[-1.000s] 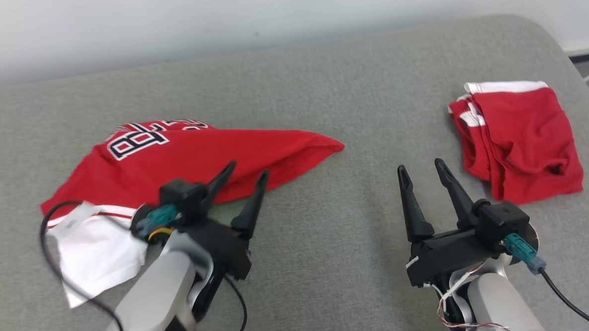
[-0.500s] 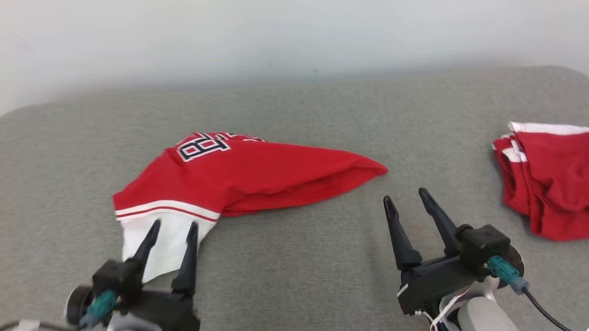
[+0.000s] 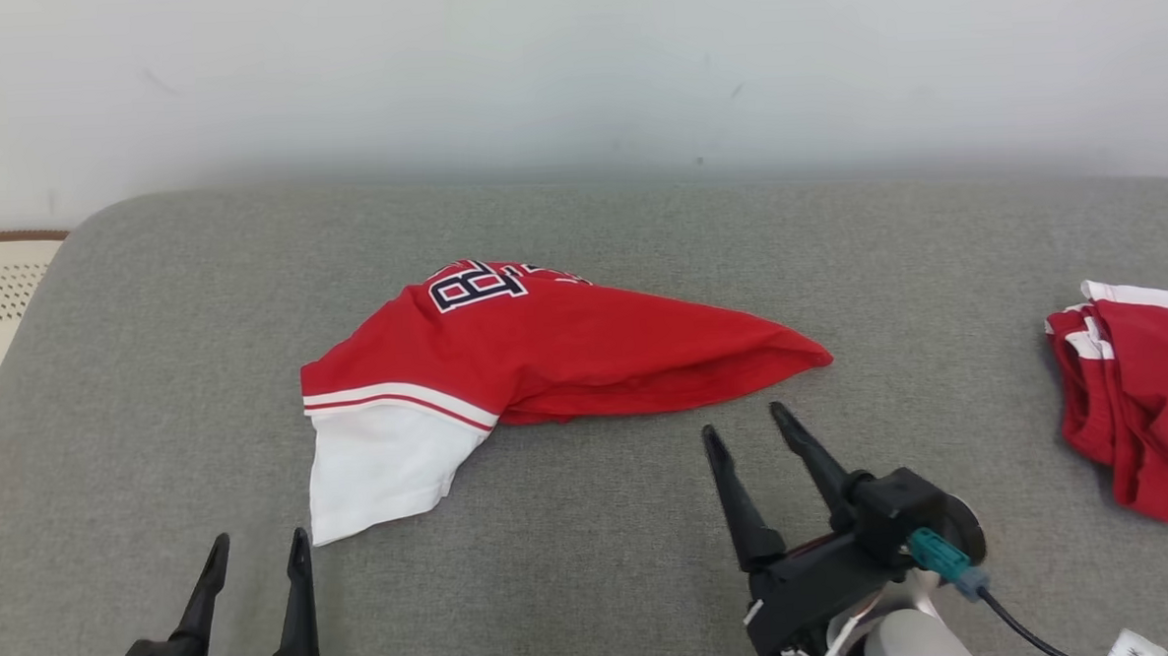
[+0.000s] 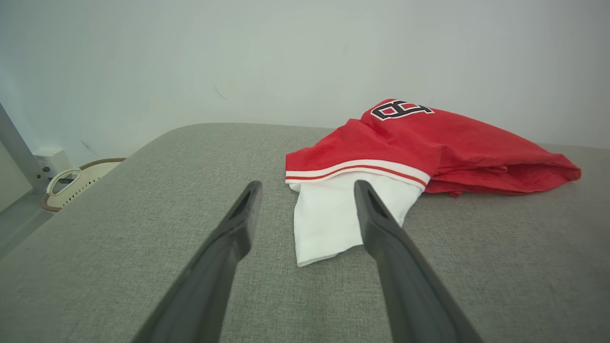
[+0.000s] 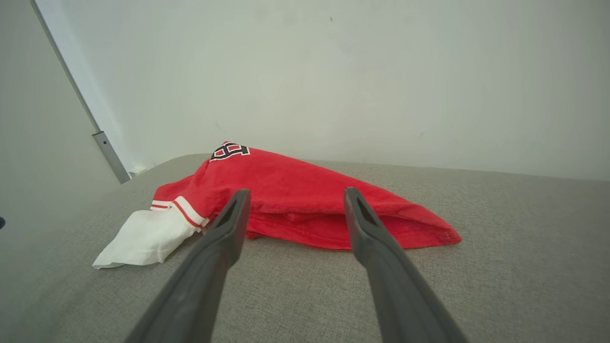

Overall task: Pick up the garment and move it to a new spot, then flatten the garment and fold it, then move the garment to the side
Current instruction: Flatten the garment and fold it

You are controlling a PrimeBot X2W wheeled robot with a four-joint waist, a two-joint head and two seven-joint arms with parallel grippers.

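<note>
On the grey cushion (image 3: 594, 554), red garment (image 3: 585, 343), seemingly half-folded

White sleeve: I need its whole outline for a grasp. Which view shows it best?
Head view: the white sleeve shows whole from above. Left wrist view: nearer, a finger crossing it. Right wrist view: low, foreshortened.

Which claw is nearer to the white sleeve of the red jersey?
Left. The left claw sits open just beside the lower corner of the white sleeve. The right claw is farther off, near the red pointed end of the jersey.
</note>
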